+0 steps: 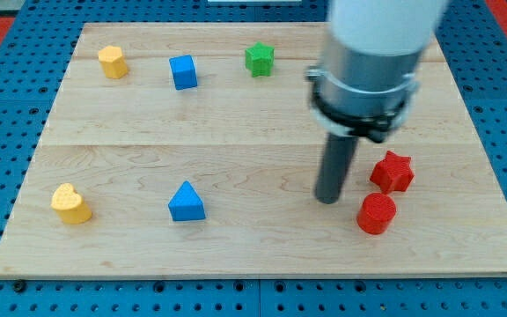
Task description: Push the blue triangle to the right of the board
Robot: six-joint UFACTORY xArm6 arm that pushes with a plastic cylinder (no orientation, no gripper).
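Observation:
The blue triangle (pixel 187 202) lies on the wooden board (pixel 253 132) at the lower left of centre. My tip (pixel 327 199) rests on the board well to the triangle's right, at about the same height in the view. The tip stands just left of a red star (pixel 392 172) and a red cylinder (pixel 377 214). It touches no block.
A yellow heart (pixel 71 203) lies at the lower left. Along the top are a yellow hexagon-like block (pixel 113 62), a blue cube (pixel 183 72) and a green star (pixel 259 59). The arm's white and grey body (pixel 372 62) covers the upper right.

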